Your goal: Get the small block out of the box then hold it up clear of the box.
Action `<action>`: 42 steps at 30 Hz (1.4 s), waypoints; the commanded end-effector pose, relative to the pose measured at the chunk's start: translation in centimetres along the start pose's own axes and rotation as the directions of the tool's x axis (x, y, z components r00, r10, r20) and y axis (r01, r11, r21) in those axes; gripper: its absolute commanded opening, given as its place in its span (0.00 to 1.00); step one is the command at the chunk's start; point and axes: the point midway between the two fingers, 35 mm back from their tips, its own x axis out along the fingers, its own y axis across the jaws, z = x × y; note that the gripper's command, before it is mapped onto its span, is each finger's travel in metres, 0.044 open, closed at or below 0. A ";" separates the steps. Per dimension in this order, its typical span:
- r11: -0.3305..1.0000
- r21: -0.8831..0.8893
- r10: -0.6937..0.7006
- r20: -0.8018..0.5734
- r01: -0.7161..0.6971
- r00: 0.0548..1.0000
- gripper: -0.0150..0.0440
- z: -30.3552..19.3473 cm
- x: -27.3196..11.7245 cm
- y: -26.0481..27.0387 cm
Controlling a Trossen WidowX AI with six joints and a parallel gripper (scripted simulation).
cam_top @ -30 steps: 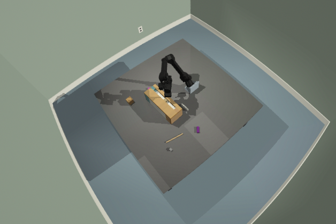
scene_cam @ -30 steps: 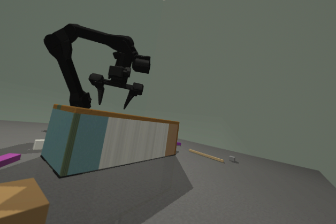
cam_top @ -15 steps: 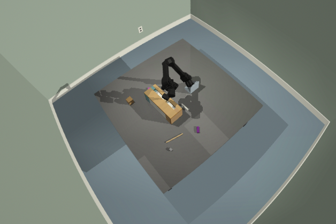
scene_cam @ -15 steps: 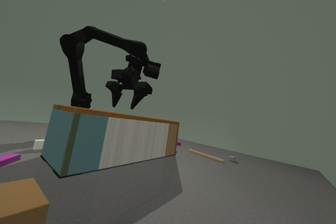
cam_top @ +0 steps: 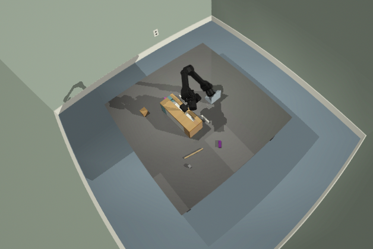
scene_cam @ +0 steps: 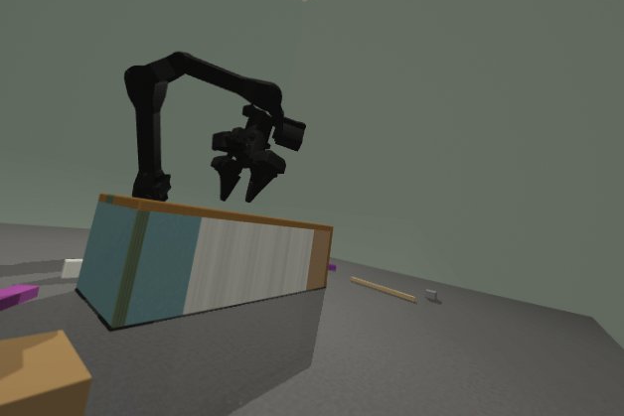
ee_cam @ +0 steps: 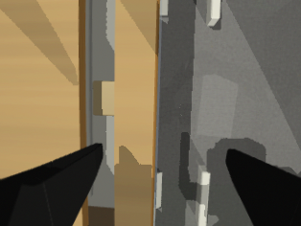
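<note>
Block, pale wood, at left in the wrist view: inside the box, seen through the slot in its top (part hidden by the top strip). Gripper: fingers apart, nothing between them, above the box. Farther right, exterior view: tan stick, then small grey cube, on the table.
</note>
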 end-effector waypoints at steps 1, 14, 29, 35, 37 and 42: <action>1.000 0.012 -0.004 -0.001 0.004 1.000 0.93 -0.1 0.3 0.0; 1.000 0.005 -0.010 0.007 0.010 1.000 0.93 -0.6 2.4 0.2; 1.000 -0.003 -0.016 0.017 0.016 1.000 0.93 -1.0 4.8 0.3; 1.000 -0.006 -0.019 0.022 0.019 1.000 0.93 -1.2 5.8 0.2; 1.000 -0.007 -0.020 0.023 0.021 1.000 0.93 -1.2 6.1 0.2; 1.000 -0.010 -0.023 0.026 0.023 0.999 0.93 -1.3 6.8 0.2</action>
